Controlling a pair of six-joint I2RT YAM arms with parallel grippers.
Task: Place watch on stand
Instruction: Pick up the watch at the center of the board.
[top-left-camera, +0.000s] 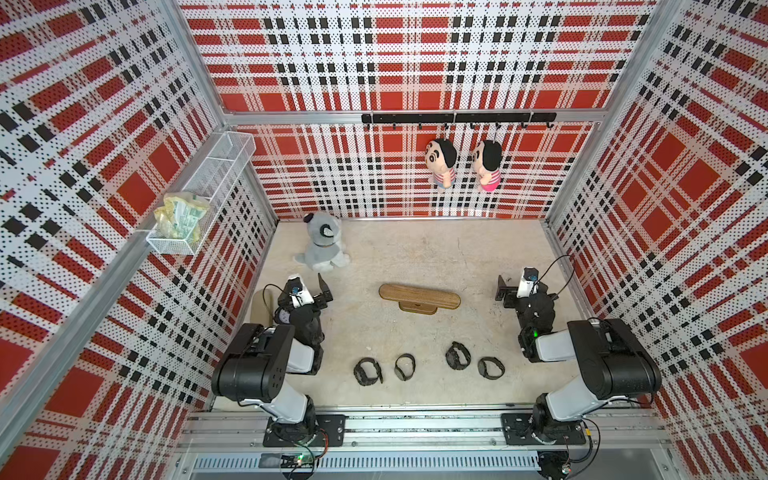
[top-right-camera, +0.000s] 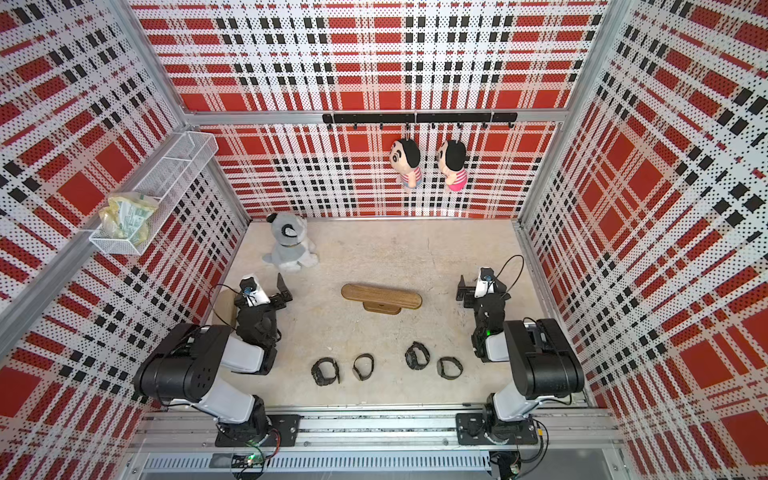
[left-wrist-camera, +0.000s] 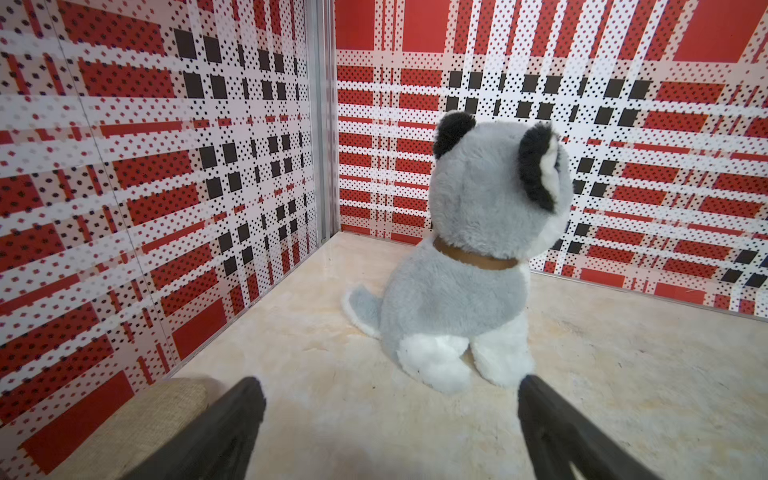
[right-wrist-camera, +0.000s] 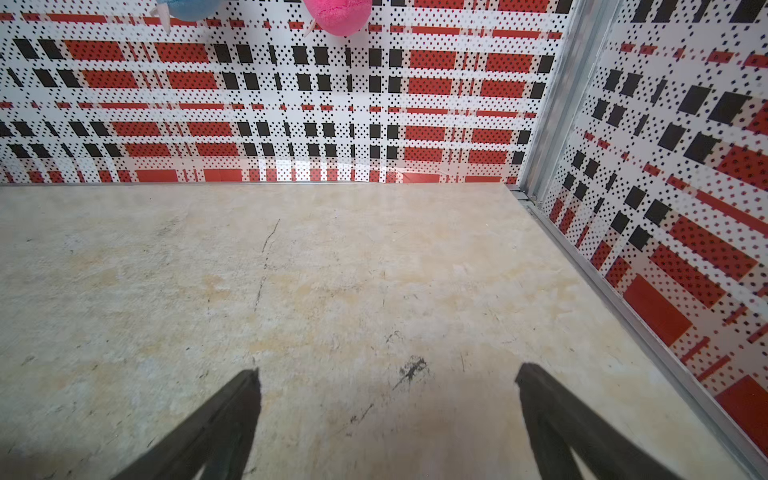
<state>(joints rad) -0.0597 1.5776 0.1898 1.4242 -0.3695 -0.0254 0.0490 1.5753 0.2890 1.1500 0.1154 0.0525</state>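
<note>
The stand (top-left-camera: 419, 296) is sitting upright near the middle of the beige tabletop (top-left-camera: 415, 249). It is showing as a long flat brown wooden bar with rounded ends, resting on a small rounded wooden base that is peeking out on its near side. 4 dark watches, each with its strap closed into a loop, are lying in a row nearer the front edge, well apart from the stand: the outer left watch (top-left-camera: 368, 371), the inner left watch (top-left-camera: 404, 366), the inner right watch (top-left-camera: 458, 355) and the outer right watch (top-left-camera: 491, 368), none touching its neighbour. The left fingers (left-wrist-camera: 232, 419) are standing wide apart and holding nothing. They are pointing toward a grey and white plush dog (left-wrist-camera: 465, 257) sitting near the back left corner, with a beige fabric case (left-wrist-camera: 124, 424) lying just beside 1 finger. The right fingers (right-wrist-camera: 552, 415) are likewise spread wide and gripping nothing, facing bare tabletop near the right wall. The 2 arms are sitting folded on either side of the stand.
</note>
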